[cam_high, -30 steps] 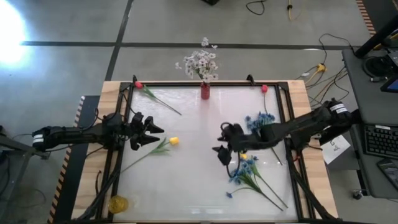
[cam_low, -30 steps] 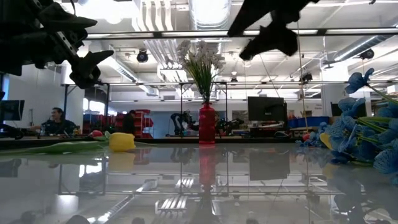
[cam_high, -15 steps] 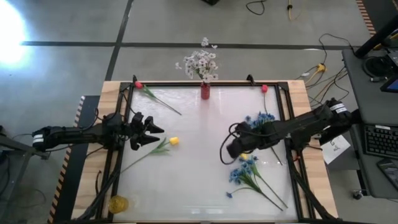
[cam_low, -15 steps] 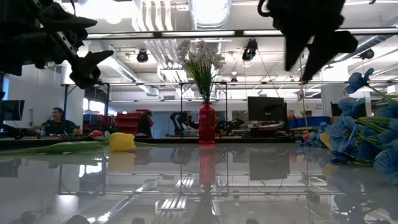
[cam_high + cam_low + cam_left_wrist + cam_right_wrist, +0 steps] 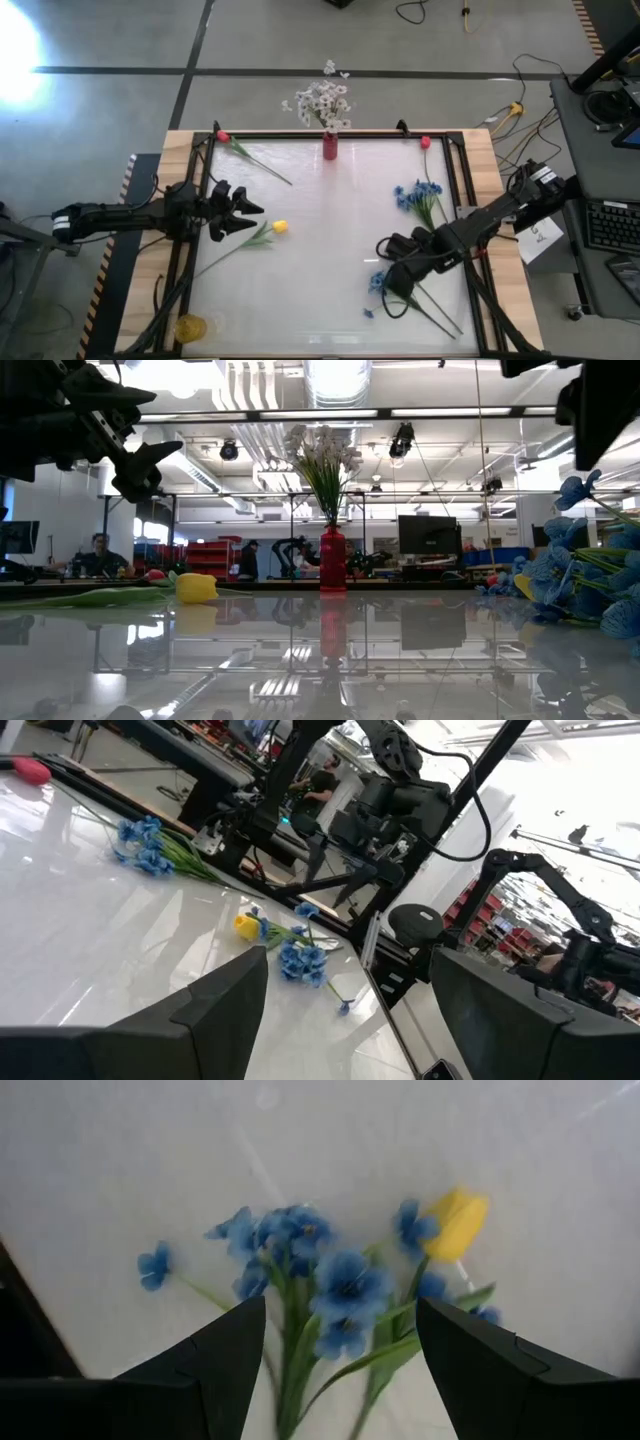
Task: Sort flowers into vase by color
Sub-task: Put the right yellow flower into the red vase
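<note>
Right hand [image 5: 398, 283], spread wide and empty, is poised over the blue cluster [image 5: 320, 1280]; its stems should be straddled, the yellow bud [image 5: 455, 1223] beside them avoided.

Glossy white table [image 5: 320, 220], wooden rim [image 5: 482, 150]

Both arms are matte black and jointed, with white label bands near the outer links of the left arm [image 5: 110, 215] and right arm [image 5: 500, 210], black cables running along them, and broad, flat, wedge-shaped dark fingers [image 5: 215, 1355] ending each one.
</note>
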`<state>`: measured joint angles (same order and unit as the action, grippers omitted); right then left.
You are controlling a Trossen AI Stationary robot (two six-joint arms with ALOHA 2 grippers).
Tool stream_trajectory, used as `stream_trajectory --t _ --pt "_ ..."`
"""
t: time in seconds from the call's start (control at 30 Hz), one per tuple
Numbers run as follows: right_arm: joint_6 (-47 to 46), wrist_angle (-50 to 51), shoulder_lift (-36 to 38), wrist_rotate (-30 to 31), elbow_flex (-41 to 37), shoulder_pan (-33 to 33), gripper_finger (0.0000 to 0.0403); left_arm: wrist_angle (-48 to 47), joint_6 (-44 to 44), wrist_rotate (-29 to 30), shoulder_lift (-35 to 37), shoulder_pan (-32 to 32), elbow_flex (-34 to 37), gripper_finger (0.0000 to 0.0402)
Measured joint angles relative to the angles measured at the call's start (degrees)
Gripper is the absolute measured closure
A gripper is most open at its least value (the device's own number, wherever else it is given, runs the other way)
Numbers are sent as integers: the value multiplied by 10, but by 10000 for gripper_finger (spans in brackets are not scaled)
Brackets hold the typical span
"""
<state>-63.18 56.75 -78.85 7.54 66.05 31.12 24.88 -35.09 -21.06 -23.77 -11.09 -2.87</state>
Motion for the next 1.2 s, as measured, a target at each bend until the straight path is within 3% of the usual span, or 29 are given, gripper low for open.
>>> stream_trajectory --t 0.07,0.2,0.33,0.5,0.6,0.77,1.0,1.2 --pt "-41 0 0 0 0 18 152 18 9 40 0 0 0 132" --pt "-89 -8 0 2 6 57 152 58 -109 113 -1 0 0 132" --pt "-134 37 -1 14 5 79 152 95 -117 211 -4 -1 0 132" --pt "-199 81 4 -53 -29 78 153 101 -117 278 -4 -1 0 132" --pt "-208 89 18 -108 -72 79 160 112 -116 262 -3 0 0 132" --pt "-192 34 22 -152 -132 81 179 145 -89 155 -5 14 0 132" --pt "-185 -38 18 -175 -174 86 199 184 -90 151 -5 71 0 132" --pt "-198 -100 16 -176 -197 86 209 191 -115 139 -5 79 0 132"
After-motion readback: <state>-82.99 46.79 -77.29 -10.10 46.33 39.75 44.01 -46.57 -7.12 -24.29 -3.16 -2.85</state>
